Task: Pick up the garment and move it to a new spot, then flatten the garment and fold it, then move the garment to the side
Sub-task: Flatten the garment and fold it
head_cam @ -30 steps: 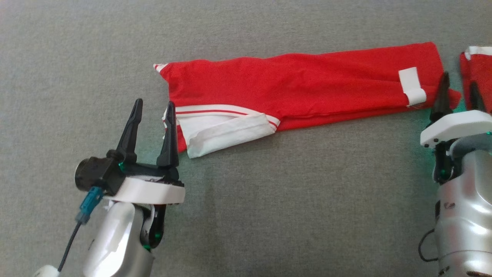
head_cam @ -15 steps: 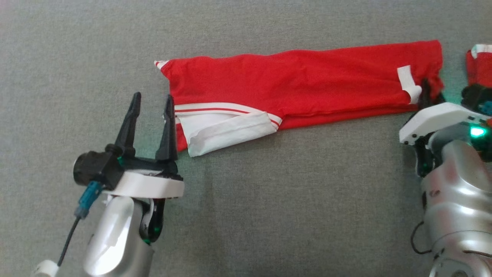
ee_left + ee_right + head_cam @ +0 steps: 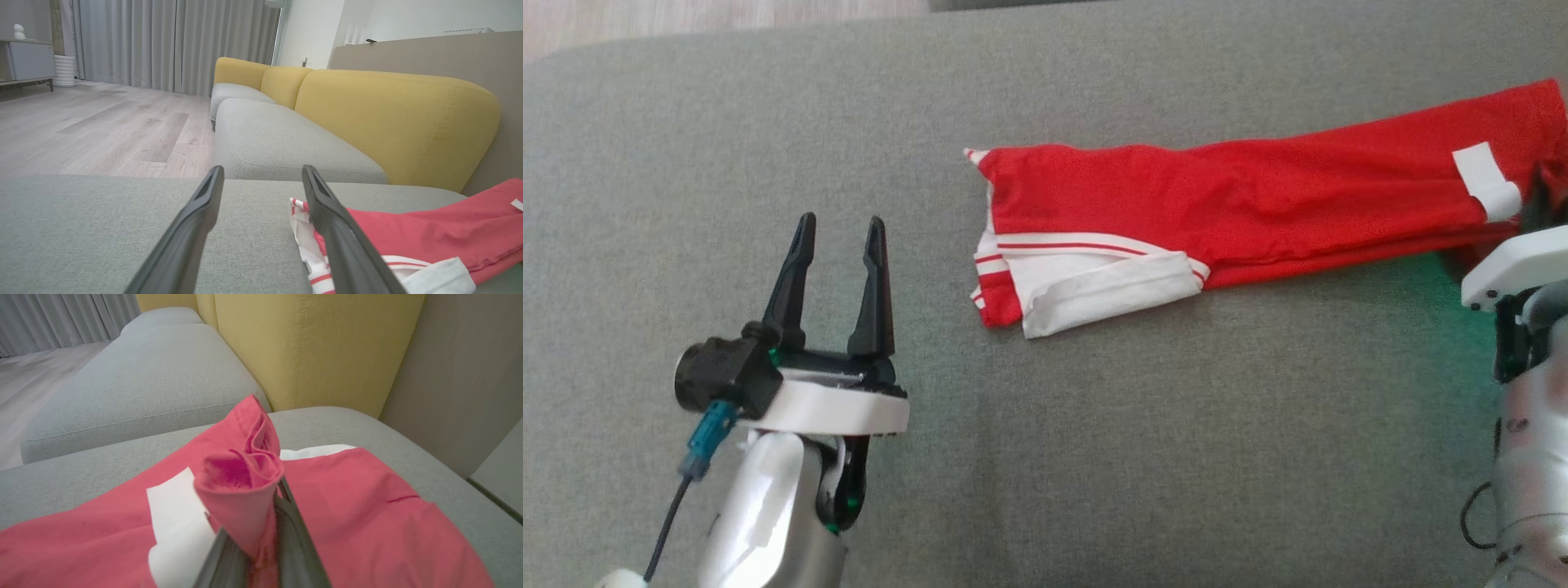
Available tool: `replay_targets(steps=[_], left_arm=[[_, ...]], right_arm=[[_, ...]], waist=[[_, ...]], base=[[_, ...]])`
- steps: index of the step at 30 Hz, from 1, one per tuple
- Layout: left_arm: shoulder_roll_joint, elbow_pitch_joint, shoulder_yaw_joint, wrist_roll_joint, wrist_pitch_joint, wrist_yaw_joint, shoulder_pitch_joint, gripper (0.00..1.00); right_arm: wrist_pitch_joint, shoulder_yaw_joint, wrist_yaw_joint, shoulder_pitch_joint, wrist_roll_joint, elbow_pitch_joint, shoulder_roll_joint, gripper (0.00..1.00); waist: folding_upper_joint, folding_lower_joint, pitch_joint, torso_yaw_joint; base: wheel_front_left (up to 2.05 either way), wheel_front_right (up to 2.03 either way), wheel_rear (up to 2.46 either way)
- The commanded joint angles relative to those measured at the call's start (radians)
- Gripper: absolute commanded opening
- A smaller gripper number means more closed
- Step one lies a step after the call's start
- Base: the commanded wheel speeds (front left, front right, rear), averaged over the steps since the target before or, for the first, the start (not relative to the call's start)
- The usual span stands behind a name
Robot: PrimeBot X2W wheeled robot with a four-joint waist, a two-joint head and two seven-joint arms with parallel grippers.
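Grey cushion [image 3: 1094,457] holds the garment [image 3: 1217,196] laid long, my right gripper [image 3: 261,539] clamps only a bunched fold at its right end and my left gripper [image 3: 841,233] hangs open near the other, so I fear lifting may slip or skew it.

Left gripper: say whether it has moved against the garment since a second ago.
Yes: the left gripper now stands clear, left of the garment, whose striped cuff its finger overlapped before. The view shifted, so which one travelled is unclear.
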State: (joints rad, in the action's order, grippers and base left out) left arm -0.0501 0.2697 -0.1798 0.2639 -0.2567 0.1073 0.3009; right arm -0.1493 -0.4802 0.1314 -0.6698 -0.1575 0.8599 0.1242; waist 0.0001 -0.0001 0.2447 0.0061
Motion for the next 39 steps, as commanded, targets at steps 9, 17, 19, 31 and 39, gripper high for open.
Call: replay_targets(steps=[9,17,19,31,39], left_arm=[[-0.003,-0.039,0.032,-0.005,-0.005,0.009,-0.022,1.00],[-0.001,-0.052,0.024,-0.003,-0.005,0.005,-0.037,1.00],[-0.001,-0.054,0.020,-0.003,-0.005,0.004,-0.040,1.00],[0.000,-0.064,-0.004,0.004,-0.005,0.000,-0.014,1.00],[0.000,-0.061,-0.036,0.024,-0.005,-0.006,0.012,1.00]], right_arm=[[0.037,0.145,-0.001,0.028,0.065,-0.165,-0.049,0.00],[0.057,0.412,-0.001,0.072,0.273,-0.238,-0.073,0.00],[0.057,0.507,-0.001,0.083,0.360,-0.256,-0.073,0.00],[-0.025,0.920,-0.001,0.062,0.659,-0.199,-0.074,0.00],[-0.062,1.061,-0.001,0.012,0.743,-0.091,-0.074,0.00]], waist=[[-0.0001,0.0001,-0.086,-0.002],[-0.0001,0.0001,-0.138,0.051],[-0.0001,0.0001,-0.143,0.065],[-0.0001,0.0001,-0.091,0.150],[-0.0001,0.0001,-0.053,0.200]], base=[[0.00,0.00,0.00],[0.00,0.00,0.00],[0.00,0.00,0.00],[0.00,0.00,0.00],[0.00,0.00,0.00]])
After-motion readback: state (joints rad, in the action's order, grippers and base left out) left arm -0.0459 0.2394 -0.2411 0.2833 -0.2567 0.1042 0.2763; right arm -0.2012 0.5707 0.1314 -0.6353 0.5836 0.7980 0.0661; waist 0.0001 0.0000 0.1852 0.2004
